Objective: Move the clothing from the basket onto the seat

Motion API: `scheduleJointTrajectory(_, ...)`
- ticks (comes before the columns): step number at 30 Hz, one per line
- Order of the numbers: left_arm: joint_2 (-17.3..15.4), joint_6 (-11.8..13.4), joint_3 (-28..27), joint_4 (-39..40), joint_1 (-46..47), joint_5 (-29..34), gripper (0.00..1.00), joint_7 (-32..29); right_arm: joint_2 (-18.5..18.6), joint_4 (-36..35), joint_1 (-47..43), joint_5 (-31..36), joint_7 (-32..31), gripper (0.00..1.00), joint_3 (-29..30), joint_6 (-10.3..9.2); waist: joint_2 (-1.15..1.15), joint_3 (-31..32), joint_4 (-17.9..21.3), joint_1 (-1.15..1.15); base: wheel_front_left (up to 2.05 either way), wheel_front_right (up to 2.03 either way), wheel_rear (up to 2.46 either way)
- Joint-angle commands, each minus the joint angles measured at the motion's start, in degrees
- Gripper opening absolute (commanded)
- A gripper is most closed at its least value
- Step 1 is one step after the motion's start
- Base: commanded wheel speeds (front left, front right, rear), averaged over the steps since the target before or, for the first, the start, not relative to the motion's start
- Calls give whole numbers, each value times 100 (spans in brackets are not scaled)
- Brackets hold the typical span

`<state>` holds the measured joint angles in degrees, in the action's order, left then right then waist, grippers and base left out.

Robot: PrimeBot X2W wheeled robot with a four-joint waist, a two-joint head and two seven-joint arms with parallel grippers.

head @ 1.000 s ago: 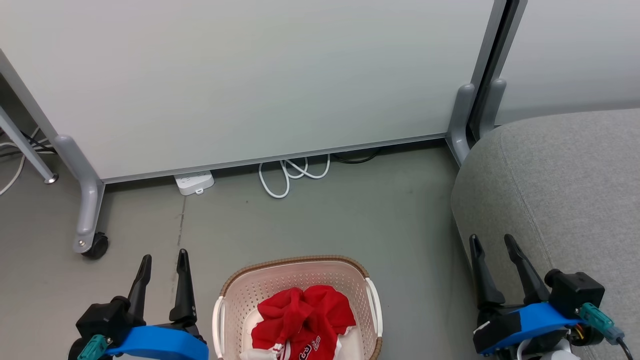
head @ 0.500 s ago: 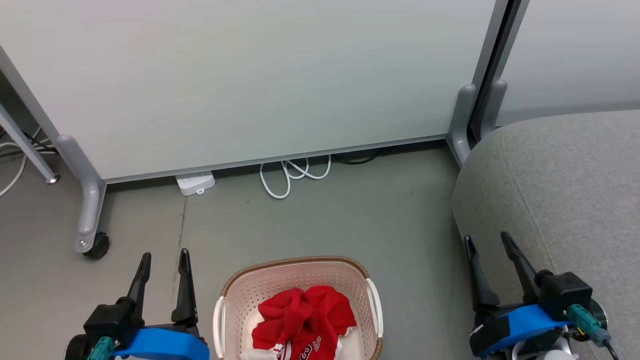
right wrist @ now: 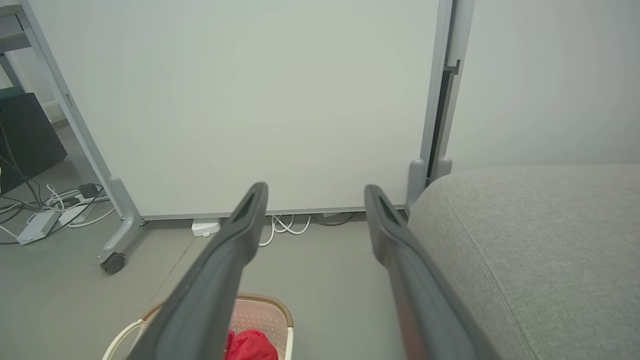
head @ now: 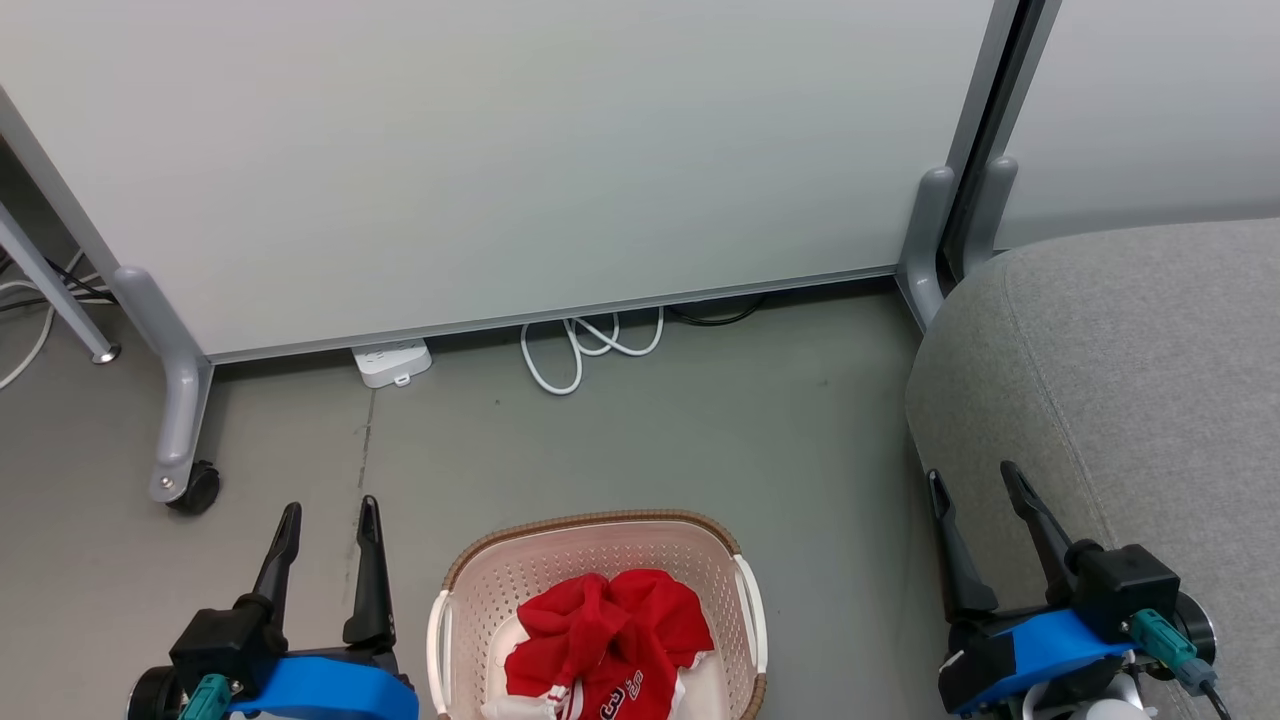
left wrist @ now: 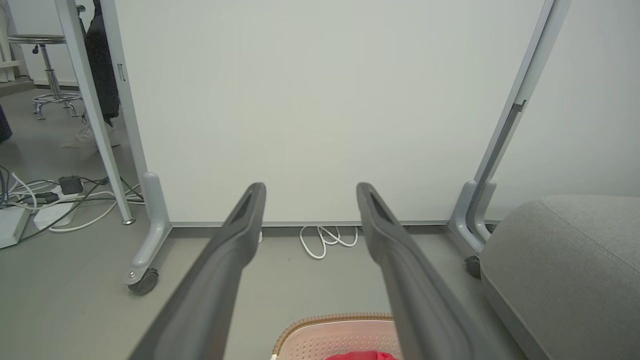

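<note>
Red clothing [head: 605, 640] with white trim lies bunched in the cream perforated basket [head: 480, 580] on the floor at the bottom centre of the head view. The grey seat [head: 1130, 370] fills the right side. My left gripper [head: 330, 508] stands open and empty left of the basket. My right gripper [head: 972, 478] stands open and empty beside the seat's front edge. In the left wrist view the basket [left wrist: 320, 340] and a sliver of clothing [left wrist: 360, 356] show between the fingers, with the seat [left wrist: 565, 270] at the right. The right wrist view shows the basket [right wrist: 260, 310], clothing [right wrist: 250, 346] and seat [right wrist: 540, 240].
A white partition panel [head: 500, 160] on grey legs with a castor [head: 190, 490] stands behind the basket. A white power strip [head: 392, 362] and a coiled white cable [head: 580, 345] lie at its foot. More cables [left wrist: 45, 200] and a stool [left wrist: 50, 65] stand to the far left.
My right gripper has drifted slightly left and down in the head view. The left gripper has stayed still. Basket and clothing have not moved.
</note>
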<state>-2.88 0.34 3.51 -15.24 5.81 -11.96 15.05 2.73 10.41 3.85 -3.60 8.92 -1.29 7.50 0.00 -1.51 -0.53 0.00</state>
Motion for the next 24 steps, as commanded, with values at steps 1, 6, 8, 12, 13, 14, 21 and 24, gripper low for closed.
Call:
scheduleJointTrajectory(1,-14,-15,-43,16,-9,-28,100,20,27,-21,41,2,27,100,-3,-2,0,-2,1,0,0,0,0)
scheduleJointTrajectory(6,-11,-31,-40,30,-20,-25,100,20,27,-24,29,8,37,100,2,-2,0,-7,1,0,0,0,0)
scheduleJointTrajectory(8,-11,-26,-42,36,-20,-18,100,20,27,-32,29,2,33,100,1,-2,0,-18,1,0,0,0,0)
scheduleJointTrajectory(12,-9,-15,-17,16,-4,-4,100,20,27,-74,100,-6,34,100,-37,-2,0,-115,38,0,0,0,0)
scheduleJointTrajectory(13,-9,-25,-9,-2,6,-12,100,20,27,-85,114,-6,40,100,-41,-2,0,-148,47,0,0,0,0)
scheduleJointTrajectory(14,-11,-35,-12,-20,25,-32,100,19,27,-103,127,-12,42,100,-54,-2,0,-197,60,0,0,0,0)
scheduleJointTrajectory(21,-25,-178,64,-370,239,-90,100,-2,25,-153,388,-88,125,100,-280,-2,0,-781,347,0,0,0,0)
scheduleJointTrajectory(24,-61,-256,119,-634,462,-118,100,-118,23,-172,626,-87,177,100,-467,-2,0,-1130,539,0,0,0,0)
